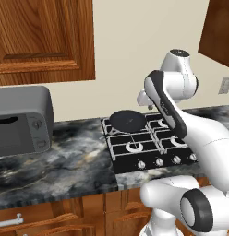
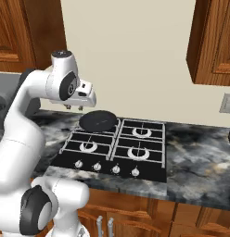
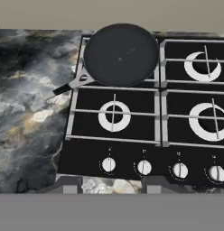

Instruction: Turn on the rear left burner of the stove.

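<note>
Nothing turned yet: gripper (image 2: pixel 75 107) hovers above the stove (image 3: pixel 132 131), jaws' spread unclear, knobs (image 3: pixel 144 167) untouched, pan (image 3: pixel 121 54) covering the rear left burner.

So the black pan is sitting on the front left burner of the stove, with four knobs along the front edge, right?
Not quite. The pan sits on the rear left burner, not the front left one, whose pale ring lies bare under its grate in the hand view. The rest holds: the stove has four knobs along its front edge.
</note>
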Robot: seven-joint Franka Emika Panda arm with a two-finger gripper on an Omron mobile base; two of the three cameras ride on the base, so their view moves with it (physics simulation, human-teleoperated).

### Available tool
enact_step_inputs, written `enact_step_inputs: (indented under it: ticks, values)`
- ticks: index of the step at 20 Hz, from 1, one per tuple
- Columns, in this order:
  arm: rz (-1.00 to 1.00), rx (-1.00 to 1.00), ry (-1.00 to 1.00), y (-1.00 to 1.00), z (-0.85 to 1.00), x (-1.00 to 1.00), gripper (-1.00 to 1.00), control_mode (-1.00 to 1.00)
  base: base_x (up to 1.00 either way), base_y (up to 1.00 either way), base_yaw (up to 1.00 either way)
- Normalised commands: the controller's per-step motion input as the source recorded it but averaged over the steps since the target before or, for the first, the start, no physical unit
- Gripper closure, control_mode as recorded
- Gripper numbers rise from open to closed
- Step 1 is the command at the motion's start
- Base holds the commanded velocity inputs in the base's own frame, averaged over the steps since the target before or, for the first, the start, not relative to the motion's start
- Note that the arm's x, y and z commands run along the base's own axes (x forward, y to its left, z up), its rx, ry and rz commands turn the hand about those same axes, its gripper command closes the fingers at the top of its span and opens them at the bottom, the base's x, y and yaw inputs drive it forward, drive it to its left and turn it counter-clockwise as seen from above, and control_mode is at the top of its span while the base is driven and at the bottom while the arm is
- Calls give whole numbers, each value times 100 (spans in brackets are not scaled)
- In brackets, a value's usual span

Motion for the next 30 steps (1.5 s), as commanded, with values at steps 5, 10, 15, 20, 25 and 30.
enact_step_inputs:
  ticks: [5,10,15,20,25,30]
  values:
    - [1,0,1,-11,-34,5,-100,-100,0,0,0]
    - [0,1,8,-45,-72,4,-100,-100,0,0,0]
    - [0,-1,15,-13,-57,-2,-100,-100,0,0,0]
    - [0,0,28,0,-75,0,-100,-100,0,0,0]
    - [0,0,9,-3,-86,0,-100,-100,0,0,0]
    - [0,0,0,-2,-87,0,-100,-100,0,0,0]
